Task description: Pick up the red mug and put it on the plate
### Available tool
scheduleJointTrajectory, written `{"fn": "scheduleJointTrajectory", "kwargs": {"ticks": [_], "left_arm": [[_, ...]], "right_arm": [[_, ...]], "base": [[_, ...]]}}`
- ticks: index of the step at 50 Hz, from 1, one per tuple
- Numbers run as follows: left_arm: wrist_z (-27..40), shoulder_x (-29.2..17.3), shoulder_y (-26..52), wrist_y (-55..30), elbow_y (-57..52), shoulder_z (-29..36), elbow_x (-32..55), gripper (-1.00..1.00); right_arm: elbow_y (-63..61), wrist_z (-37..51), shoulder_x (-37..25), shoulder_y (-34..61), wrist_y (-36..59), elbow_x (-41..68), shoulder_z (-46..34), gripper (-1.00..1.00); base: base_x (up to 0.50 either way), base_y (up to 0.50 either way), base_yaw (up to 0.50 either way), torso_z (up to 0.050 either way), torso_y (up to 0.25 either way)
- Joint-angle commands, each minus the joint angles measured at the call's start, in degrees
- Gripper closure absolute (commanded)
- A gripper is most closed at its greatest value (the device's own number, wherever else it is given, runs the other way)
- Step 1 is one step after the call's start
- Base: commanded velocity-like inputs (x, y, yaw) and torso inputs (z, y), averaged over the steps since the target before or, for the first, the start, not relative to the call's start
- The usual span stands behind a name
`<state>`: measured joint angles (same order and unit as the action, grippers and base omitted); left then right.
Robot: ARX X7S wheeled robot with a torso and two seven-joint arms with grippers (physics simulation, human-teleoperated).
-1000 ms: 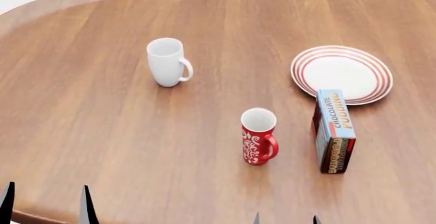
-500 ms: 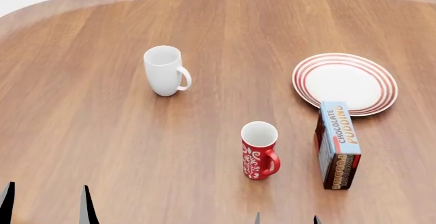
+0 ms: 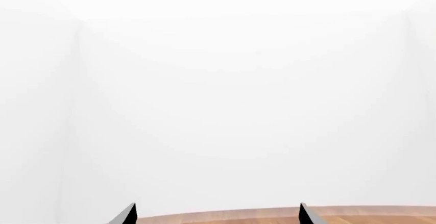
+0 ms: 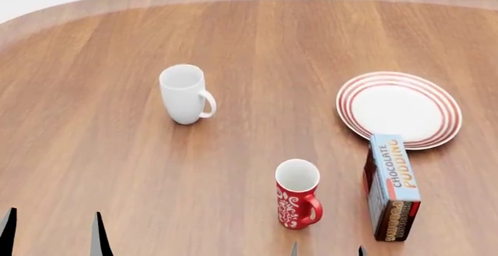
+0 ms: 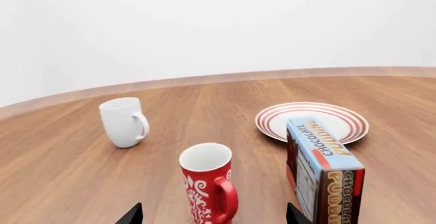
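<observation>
Robot body, visible parts only. Left gripper fingers (image 4: 97, 235): two flat, matte black blades tapering to sharp points, one paler grey face. Right gripper fingers (image 4: 293, 249): two smaller dark pointed tips. Wrist views show the same black wedge-shaped tips (image 3: 124, 215) (image 5: 131, 216), unmarked.

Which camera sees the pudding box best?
The right wrist view: the pudding box looms close, its lettering large. The head view shows it whole but smaller, beside the plate. The left wrist view misses it.

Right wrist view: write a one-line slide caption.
Open right gripper faces the upright red mug, with a pudding box, plate and white mug on the wooden table.
</observation>
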<state>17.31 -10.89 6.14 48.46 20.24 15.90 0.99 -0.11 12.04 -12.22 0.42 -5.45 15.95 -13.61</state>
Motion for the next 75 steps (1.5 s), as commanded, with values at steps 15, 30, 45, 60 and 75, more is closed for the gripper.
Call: {"fn": "scheduleJointTrajectory", "kwargs": {"ticks": [15, 30, 45, 60, 75], "left_arm": [[0.71, -0.42, 0.13, 0.05, 0.02, 0.65, 0.04, -1.0], [1.13, -0.65, 0.23, 0.2, 0.09, 1.0, 0.01, -1.0], [1.45, -0.89, 0.31, 0.23, 0.11, 1.4, 0.07, -1.0], [1.86, -1.08, 0.36, 0.19, 0.09, 1.68, 0.07, -1.0], [2.3, -1.27, 0.42, 0.16, 0.08, 1.96, -0.01, -1.0]], "right_arm": [[-0.21, 0.66, -0.47, 0.0, -0.14, 0.48, -0.55, -1.0], [0.12, 0.9, -0.72, 0.21, -0.45, 0.77, -0.84, -1.0], [0.6, 1.02, -0.91, 0.39, -0.96, 1.12, -1.17, -1.0], [0.52, 1.44, -1.2, 0.5, -0.96, 1.37, -1.55, -1.0], [0.5, 1.8, -1.46, 0.57, -1.06, 1.58, -1.94, -1.0]], "base": [[0.16, 0.0, 0.0, 0.0, 0.0], [0.16, 0.0, 0.0, 0.0, 0.0], [0.16, 0.0, 0.0, 0.0, 0.0], [0.16, 0.0, 0.0, 0.0, 0.0], [0.16, 0.0, 0.0, 0.0, 0.0]]}}
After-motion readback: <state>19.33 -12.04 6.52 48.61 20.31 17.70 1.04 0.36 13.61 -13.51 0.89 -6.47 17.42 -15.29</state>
